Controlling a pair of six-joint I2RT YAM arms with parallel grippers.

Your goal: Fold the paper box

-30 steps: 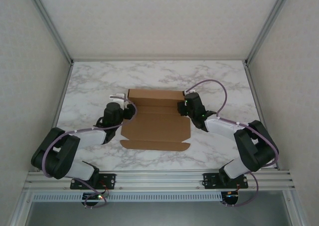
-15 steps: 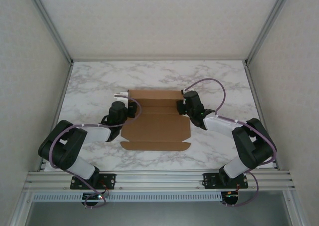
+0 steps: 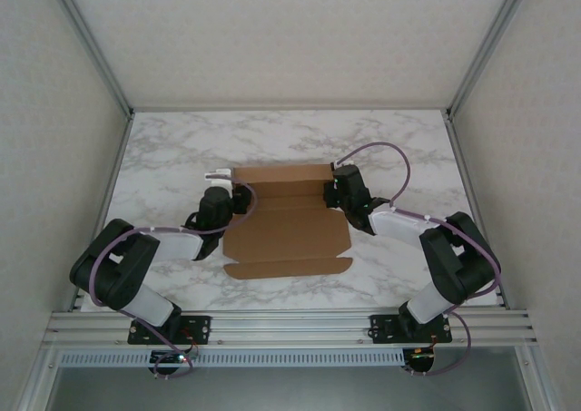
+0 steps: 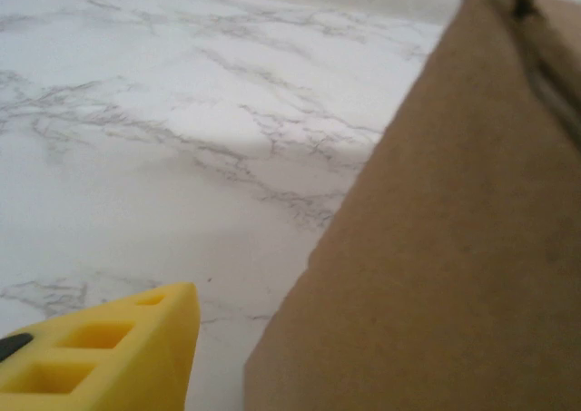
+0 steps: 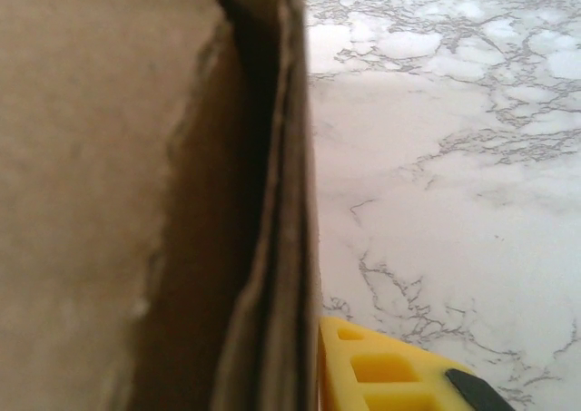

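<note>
paper box (image 3: 286, 231) slid slightly right, left hand (image 3: 234, 196) closer to its edge, right hand (image 3: 330, 190) edged farther out

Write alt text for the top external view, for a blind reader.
A brown paper box blank lies on a marble table, its far panel apparently raised. Two black arms reach in from the near edge: the left claw at the box's far-left corner, the right claw at its far-right corner.

Blurred paper box (image 5: 136, 202), edges beyond frame
</note>
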